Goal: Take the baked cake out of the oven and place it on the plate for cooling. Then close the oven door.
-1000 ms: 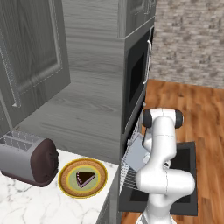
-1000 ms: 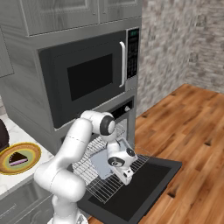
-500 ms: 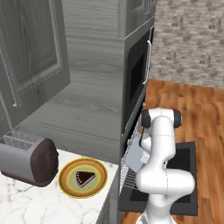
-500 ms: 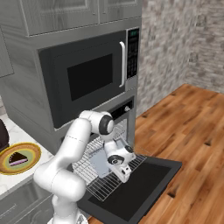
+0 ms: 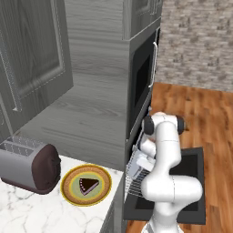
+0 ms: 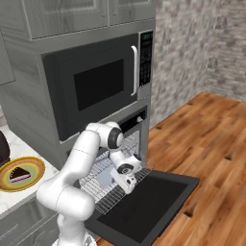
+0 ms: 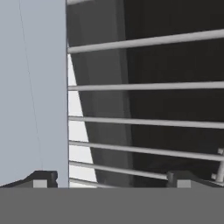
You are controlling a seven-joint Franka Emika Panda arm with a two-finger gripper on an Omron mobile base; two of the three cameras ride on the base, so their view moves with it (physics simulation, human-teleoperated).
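Resting on the round yellow-rimmed plate (image 5: 86,185) on the counter, the dark chocolate cake wedge (image 5: 88,184) is already placed; the wide black oven door (image 6: 144,204) lies flat just below the fully opened, empty hand (image 6: 129,183).

I'm looking at a kitchen with grey wood-grain cabinets (image 5: 36,54) overhead and a tall grey cabinet column (image 5: 98,91) rising beside the white marble counter (image 5: 27,214). A grey and dark-brown toaster (image 5: 29,167) stands on that counter near the wall. A black microwave (image 6: 101,86) is built into the column. The floor (image 6: 211,144) is warm reddish-brown wood planks, and the far wall (image 5: 200,41) is grey-brown brick. Light is even, with no strong shadows.
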